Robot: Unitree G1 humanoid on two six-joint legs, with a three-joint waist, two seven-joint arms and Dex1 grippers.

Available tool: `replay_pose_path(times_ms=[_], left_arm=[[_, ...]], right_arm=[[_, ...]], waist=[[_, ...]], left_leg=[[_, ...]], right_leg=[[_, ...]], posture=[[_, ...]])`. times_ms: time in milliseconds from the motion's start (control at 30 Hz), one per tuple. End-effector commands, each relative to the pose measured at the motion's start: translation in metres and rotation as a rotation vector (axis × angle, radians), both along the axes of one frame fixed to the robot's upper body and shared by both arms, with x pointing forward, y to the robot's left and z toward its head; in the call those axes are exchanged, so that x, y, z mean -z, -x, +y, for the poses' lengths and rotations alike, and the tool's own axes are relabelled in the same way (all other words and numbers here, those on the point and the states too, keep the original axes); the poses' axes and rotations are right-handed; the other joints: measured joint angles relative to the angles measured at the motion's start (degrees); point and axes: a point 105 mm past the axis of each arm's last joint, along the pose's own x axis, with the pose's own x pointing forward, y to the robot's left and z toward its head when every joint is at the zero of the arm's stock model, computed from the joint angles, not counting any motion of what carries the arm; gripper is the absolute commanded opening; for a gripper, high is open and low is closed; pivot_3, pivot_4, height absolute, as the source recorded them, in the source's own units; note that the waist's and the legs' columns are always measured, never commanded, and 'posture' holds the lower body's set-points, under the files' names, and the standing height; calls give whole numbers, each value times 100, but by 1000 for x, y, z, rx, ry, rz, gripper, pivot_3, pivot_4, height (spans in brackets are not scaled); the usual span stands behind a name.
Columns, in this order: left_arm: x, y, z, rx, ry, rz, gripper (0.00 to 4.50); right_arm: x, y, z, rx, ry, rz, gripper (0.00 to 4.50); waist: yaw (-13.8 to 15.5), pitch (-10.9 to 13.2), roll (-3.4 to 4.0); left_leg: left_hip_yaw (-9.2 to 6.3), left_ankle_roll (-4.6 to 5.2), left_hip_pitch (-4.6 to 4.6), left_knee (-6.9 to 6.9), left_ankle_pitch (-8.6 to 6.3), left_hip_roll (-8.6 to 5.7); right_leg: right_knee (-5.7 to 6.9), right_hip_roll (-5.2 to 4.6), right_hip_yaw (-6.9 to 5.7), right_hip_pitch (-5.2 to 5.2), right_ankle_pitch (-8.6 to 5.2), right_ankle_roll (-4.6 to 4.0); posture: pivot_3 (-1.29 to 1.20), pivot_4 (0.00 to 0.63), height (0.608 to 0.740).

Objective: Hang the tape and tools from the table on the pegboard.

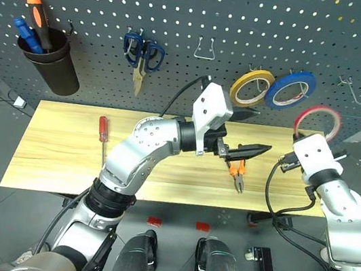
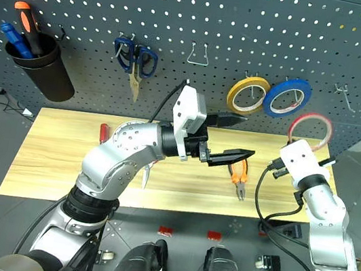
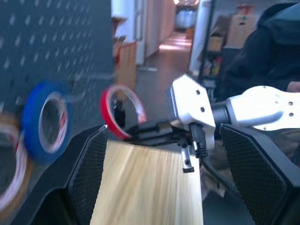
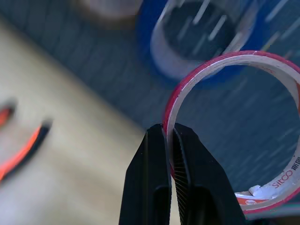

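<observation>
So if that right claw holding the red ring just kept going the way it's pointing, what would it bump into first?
Probably the pegboard, right of the blue roll; the right gripper points there, red tape leading. Depth is unclear.

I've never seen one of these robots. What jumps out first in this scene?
Probably the red tape, pinched in the robot's right hand and held up before the dark pegboard, just right of the hanging blue roll. The left hand hovers open above the table, where orange-handled pliers lie.
</observation>
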Motion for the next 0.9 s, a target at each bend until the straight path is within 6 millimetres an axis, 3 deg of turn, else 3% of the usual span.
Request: replay_pose_path(times_ms=[33, 133, 400, 767, 900], left_arm=[[-5, 8, -7, 57, 32, -6, 4018], [-6, 8, -9, 60, 42, -6, 4018], [0, 6, -4, 34, 32, 4, 4018], [6, 3, -1, 8, 33, 14, 4018], [9, -2, 4, -26, 36, 13, 4018]], right_arm=[[-46, 0, -20, 84, -20, -199, 32], [-56, -16, -33, 99, -45, -209, 32], [-52, -58, -68, 133, -278, -123, 32], [-44, -68, -63, 62, -502, -70, 32], [-41, -66, -61, 65, -499, -68, 1090]], waist=[[-6, 0, 0], [-38, 0, 0], [-88, 0, 0], [-82, 0, 0], [-82, 0, 0]], left_leg=[[0, 0, -1, 2, 0, 0], [1, 0, -1, 6, 0, 0], [3, 2, -1, 1, 0, 0], [4, 2, -2, -3, 0, 0], [4, 2, -3, -3, 0, 0]], right_leg=[[0, 0, 0, -1, 13, -22], [-1, -1, 1, -1, 13, -24], [-4, 0, -1, 1, 13, -28], [-4, -1, -1, 1, 13, -28], [-3, -1, -1, 1, 13, -28]], posture=[[-301, 317, 740], [-298, 315, 740], [-284, 307, 740], [-271, 303, 740], [-269, 303, 740]])
